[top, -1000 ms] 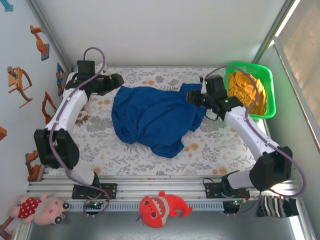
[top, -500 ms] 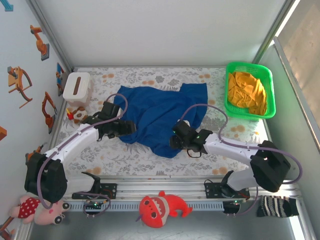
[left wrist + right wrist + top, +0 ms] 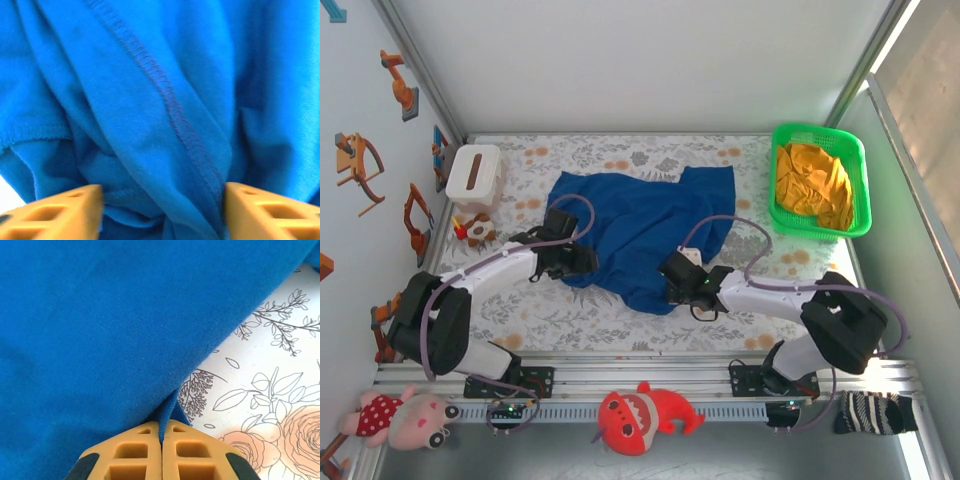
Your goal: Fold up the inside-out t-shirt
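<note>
Our right gripper [image 3: 161, 430] pinches the t-shirt [image 3: 640, 225] at its hem, left gripper [image 3: 162, 205] spread astride a fold: we'd clamp that before lifting both evenly.

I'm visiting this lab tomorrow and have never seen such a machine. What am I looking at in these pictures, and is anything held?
Two robot arms are bolted at the near edge of a flowered table. The wide picture comes from a camera above and behind them; the close-ups come from cameras on their wrists. A blue t-shirt lies crumpled on the table, with a white tissue box far left and a green basket of orange cloth far right. The right pincer is shut on a fold at the shirt's edge. The left pincer has its fingers apart, shirt cloth bunched between them.
</note>
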Robot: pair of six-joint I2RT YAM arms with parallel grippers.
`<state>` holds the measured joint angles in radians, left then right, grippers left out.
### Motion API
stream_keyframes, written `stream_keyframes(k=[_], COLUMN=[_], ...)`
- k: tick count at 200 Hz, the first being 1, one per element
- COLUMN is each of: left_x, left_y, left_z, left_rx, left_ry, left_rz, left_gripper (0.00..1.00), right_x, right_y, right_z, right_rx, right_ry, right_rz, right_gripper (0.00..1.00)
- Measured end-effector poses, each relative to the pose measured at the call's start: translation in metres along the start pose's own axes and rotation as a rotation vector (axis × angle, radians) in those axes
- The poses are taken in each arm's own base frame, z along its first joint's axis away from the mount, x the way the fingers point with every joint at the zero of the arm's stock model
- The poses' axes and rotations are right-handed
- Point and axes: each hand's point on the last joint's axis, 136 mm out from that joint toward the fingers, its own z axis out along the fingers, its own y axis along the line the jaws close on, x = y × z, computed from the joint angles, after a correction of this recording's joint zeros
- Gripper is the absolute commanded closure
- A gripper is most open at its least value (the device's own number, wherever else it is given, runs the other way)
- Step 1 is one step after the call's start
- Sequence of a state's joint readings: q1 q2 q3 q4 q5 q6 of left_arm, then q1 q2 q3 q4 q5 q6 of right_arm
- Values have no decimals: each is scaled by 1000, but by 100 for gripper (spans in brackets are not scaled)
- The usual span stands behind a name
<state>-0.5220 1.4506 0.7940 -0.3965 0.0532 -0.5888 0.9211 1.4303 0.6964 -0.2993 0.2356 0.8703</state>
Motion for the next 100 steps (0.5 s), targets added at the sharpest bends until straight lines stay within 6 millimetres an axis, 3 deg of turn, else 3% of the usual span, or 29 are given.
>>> stream_keyframes(k=[7,14,31,46,75,100], left_x=[0,-1,-8,-26,-87,-126], left_y=[2,3,6,6,8,14], left_z=[2,3,-2,-17,-80,-135], left_rx=[-10,-17,-34,-26,58,149], left_ry=[0,-2,-14,-50,-217,-341], left_rz=[-4,-5,-11,-29,-104,-151], left_gripper=[91,99,100,100,100,95], right_x=[-5,-14,-42,-76,-143,-170], right_y=[0,-1,-8,-18,-46,-48], right_z=[-5,-12,-36,-67,-149,-212], right_rx=[-10,-23,-51,-81,-130,-188], right_ry=[-16,-39,-112,-206,-425,-547], right_rz=[7,19,63,120,222,219], right_gripper=[100,100,100,100,100,100])
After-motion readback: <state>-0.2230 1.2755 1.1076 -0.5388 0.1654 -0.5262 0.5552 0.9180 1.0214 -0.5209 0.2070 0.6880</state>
